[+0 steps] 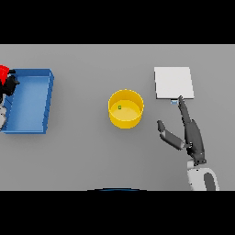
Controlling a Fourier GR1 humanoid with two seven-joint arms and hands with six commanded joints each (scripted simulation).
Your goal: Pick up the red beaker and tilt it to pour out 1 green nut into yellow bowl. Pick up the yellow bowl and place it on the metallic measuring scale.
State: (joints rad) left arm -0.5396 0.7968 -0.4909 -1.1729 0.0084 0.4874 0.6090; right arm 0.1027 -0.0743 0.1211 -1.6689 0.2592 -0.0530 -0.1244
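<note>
Right hand [190, 133] spread open, well right of the yellow bowl [125, 109], fingertips touching the scale [173, 83].

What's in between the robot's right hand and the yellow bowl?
Nothing. In the head view, only bare grey table lies between the right hand, open with its thumb spread toward the bowl, and the yellow bowl, which holds one green nut.
</note>
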